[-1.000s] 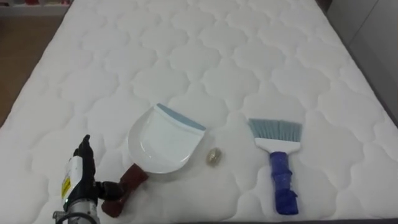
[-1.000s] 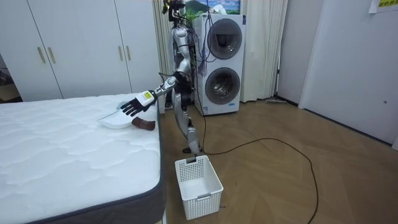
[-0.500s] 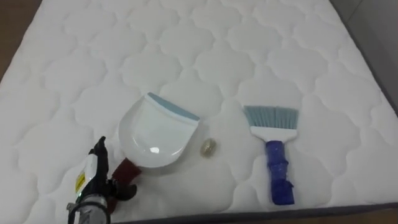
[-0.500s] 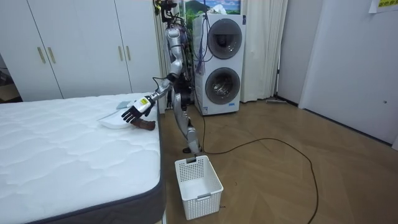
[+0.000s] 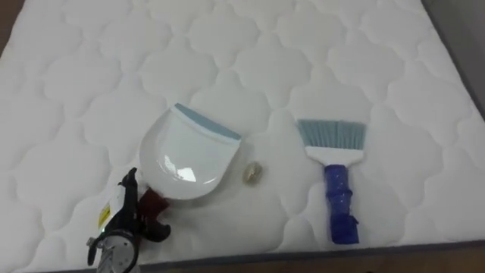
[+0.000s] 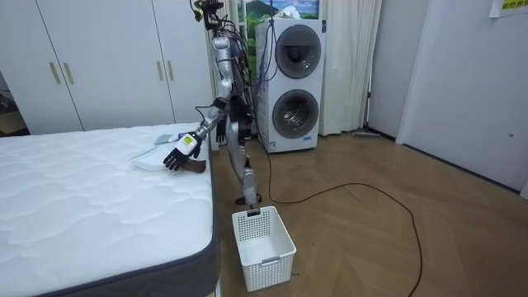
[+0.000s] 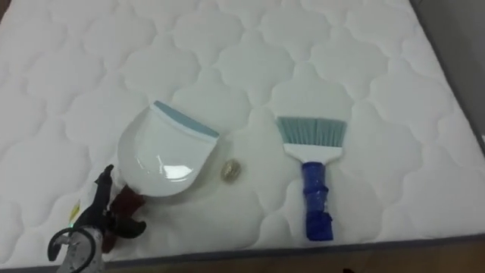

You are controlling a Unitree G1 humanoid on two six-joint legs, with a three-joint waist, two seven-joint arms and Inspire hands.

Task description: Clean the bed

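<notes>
Three things lie in a row on the bed (image 5: 265, 53), close to its near edge where the robot stands. Toward the left is a white dustpan (image 5: 188, 155), flat on the quilted mattress, with its blue-grey lip turned to the far right and its dark red handle (image 5: 154, 203) pointing back at the near edge. Just beside the pan's right rim sits a small pale scrap (image 5: 252, 173), not in the pan. Further right, and apart from the scrap, lies a brush (image 5: 336, 171), its light blue bristles toward the far edge and its blue handle reaching almost to the near edge.

The left hand (image 5: 125, 220) is at the dustpan's handle. Its dark fingers (image 5: 155, 230) are spread rather than clenched, the thumb raised on one side of the handle and a finger reaching along the other, so the hand is open about the handle without a firm grip.

From the room view, the robot stands upright on the wooden floor at the bed's edge, left arm stretched down onto the mattress. A white slatted basket (image 6: 262, 237) stands on the floor beside the bed, near the robot's feet. Behind the robot are two stacked washing machines (image 6: 293, 74), and white wardrobe doors (image 6: 99, 58) line the wall beyond the bed.
</notes>
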